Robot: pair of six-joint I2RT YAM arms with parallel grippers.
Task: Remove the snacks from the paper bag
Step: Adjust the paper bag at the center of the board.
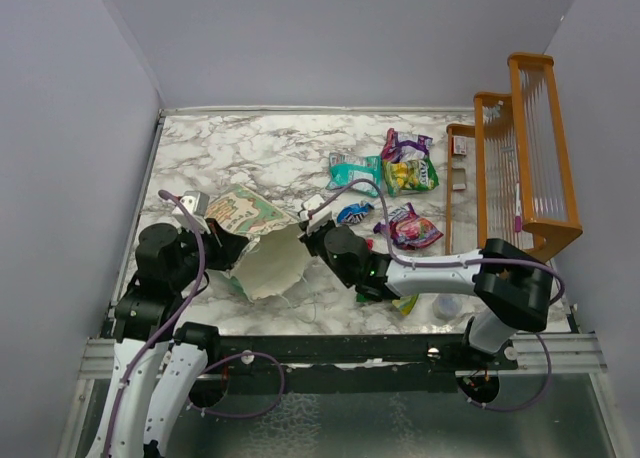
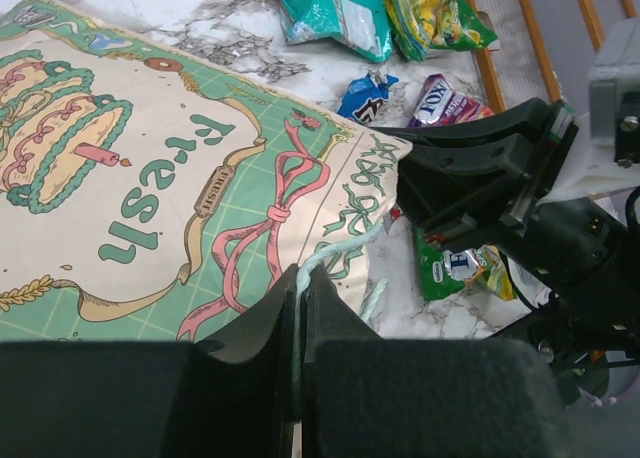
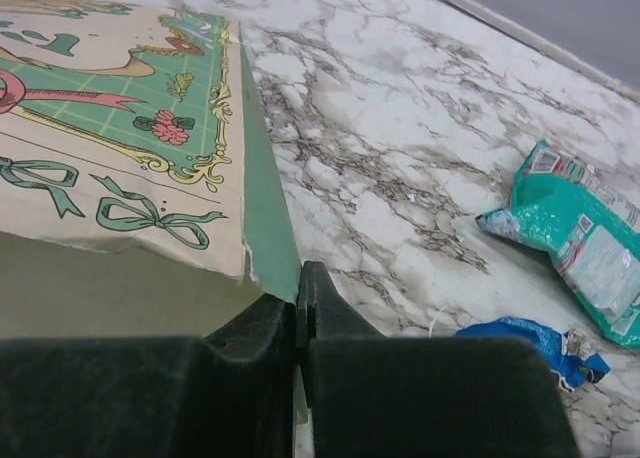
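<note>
The mint-green paper bag (image 1: pixel 245 218) lies on its side, its white mouth (image 1: pixel 272 263) facing the near edge. My left gripper (image 1: pixel 224 246) is shut on the bag's string handle (image 2: pixel 330 250). My right gripper (image 1: pixel 312 240) is shut on the bag's green side edge (image 3: pixel 268 228) at the mouth. Snacks lie on the table outside the bag: a teal packet (image 1: pixel 355 170), a yellow-green one (image 1: pixel 410 176), a purple one (image 1: pixel 403 144), a small blue one (image 1: pixel 354 214), a pink-red one (image 1: pixel 415 228), and a green one (image 2: pixel 460 268) under the right arm. The inside of the bag is largely in view.
An orange wooden rack (image 1: pixel 520 148) stands along the right edge. A small grey round cap (image 1: pixel 446 306) lies near the right arm's base. Grey walls close in the marble table (image 1: pixel 250 148) on the left, back and right.
</note>
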